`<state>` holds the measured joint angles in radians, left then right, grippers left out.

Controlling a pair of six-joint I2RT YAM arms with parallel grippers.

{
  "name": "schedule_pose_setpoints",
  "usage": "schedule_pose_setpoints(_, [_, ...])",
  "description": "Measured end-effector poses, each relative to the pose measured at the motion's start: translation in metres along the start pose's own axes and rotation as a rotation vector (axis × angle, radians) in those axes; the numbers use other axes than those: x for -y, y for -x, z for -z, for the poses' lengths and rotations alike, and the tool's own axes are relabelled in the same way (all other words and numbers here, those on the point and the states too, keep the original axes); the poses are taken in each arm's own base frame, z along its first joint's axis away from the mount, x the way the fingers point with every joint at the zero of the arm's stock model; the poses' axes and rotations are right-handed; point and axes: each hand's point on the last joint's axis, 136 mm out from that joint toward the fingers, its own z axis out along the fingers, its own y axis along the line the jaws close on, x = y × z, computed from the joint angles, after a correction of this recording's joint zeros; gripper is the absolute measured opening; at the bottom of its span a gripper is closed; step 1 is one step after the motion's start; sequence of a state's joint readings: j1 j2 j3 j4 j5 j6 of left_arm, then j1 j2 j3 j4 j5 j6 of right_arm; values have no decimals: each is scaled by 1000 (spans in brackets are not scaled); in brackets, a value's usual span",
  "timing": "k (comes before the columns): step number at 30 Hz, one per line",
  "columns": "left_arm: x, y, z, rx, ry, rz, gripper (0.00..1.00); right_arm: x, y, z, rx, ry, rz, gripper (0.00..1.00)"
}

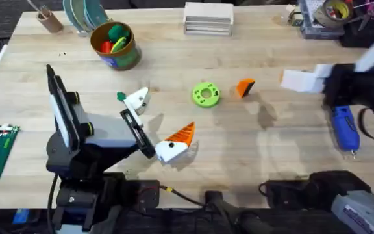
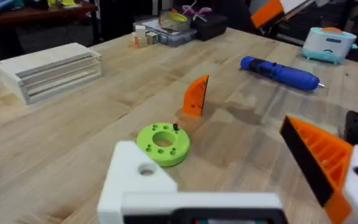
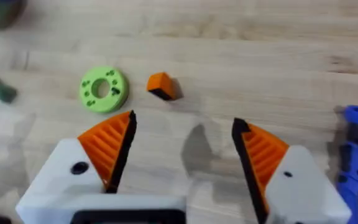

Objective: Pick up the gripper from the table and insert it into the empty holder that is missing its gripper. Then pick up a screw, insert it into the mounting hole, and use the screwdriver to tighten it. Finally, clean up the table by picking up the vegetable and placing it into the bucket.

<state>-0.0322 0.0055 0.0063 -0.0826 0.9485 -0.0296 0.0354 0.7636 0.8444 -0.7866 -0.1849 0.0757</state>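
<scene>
The right gripper [image 3: 182, 155] hovers with fingers apart above the loose gripper [image 3: 161, 86], which stands on edge and may tip if nudged

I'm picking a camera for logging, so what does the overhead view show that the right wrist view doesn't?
Only overhead: the toys in the bucket, the left gripper with one bare white holder, and the slatted box. Clearer in right wrist: the right gripper, open, with both orange pads. Both: green disc, loose orange gripper, blue screwdriver.
</scene>
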Motion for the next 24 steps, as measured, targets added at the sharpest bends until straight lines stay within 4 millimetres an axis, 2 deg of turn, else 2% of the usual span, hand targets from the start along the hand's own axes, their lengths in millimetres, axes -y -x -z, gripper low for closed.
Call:
schedule_pose_setpoints(7, [0, 0, 0, 0, 0, 0, 993, -30, -24, -37, -184, 64, 158, 991])
schedule_pose_setpoints(12, [0, 0, 0, 0, 0, 0, 993, -45, -39, -61, -293, 52, 281, 991])
schedule_pose_setpoints(17, [0, 0, 0, 0, 0, 0, 992, -47, -31, -87, -303, 29, 313, 991])
schedule_pose_setpoints(24, [0, 0, 0, 0, 0, 0, 993, -42, -23, -112, -319, -14, 350, 991])
